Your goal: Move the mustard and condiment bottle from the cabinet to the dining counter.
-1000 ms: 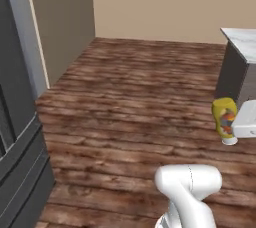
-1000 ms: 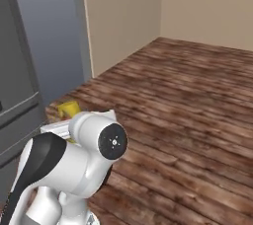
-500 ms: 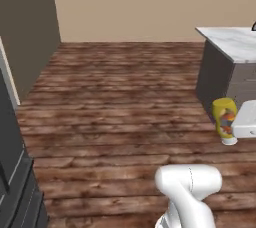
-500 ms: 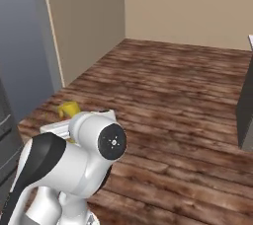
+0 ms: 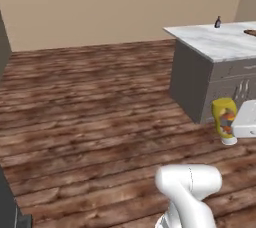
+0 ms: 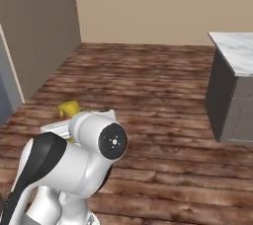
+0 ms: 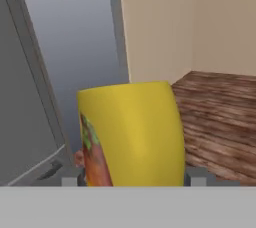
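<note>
Mustard (image 7: 131, 134): clamped in claw (image 7: 132, 178), carried above wood floor (image 5: 90, 102) | desk (image 5: 220, 39): ahead at right, well apart | small dark bottle (image 5: 218, 22): stands on desk's far edge

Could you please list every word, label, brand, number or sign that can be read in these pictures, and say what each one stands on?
None can be read.
The mustard, held in the gripper, bears a red, green and orange label patch: too blurred to read any letters.
The condiment bottle on the dining counter: too small to make out any label text.
The robot's arm, the floor and the walls carry no writing.
</note>
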Robot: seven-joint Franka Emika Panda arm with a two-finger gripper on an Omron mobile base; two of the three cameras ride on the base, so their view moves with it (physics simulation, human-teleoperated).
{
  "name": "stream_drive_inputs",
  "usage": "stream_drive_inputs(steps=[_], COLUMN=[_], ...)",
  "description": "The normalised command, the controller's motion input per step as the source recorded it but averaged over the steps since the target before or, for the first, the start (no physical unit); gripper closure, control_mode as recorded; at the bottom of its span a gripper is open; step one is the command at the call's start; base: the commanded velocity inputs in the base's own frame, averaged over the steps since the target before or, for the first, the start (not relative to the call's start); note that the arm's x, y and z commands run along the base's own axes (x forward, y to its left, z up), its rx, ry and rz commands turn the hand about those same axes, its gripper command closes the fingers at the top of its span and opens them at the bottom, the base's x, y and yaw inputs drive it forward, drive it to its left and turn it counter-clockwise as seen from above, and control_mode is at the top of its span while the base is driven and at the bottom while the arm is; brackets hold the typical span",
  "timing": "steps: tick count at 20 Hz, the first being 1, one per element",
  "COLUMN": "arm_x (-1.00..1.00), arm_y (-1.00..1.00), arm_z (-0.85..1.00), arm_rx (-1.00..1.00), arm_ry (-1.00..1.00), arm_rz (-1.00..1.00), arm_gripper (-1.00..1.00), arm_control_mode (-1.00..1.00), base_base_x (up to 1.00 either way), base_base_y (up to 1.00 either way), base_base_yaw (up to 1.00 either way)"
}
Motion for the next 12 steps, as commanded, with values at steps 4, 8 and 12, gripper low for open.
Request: stream_drive_inputs(steps=[4,8,12], arm_x=[0.0,0.0,0.0], arm_y=[0.0,0.0,0.0], arm_z=[0.0,0.0,0.0], arm_rx=[0.0,0.0,0.0], arm_ry=[0.0,0.0,0.0], arm_rz=[0.0,0.0,0.0], arm_gripper=[1.0,1.0,1.0], arm_control_mode=[1.0,1.0,1.0], base_base_x=[0.77,0.85,1.0], base_base_y=[0.59,0.49,0.19], base_base_yaw=[-0.43,-0.39,-0.27])
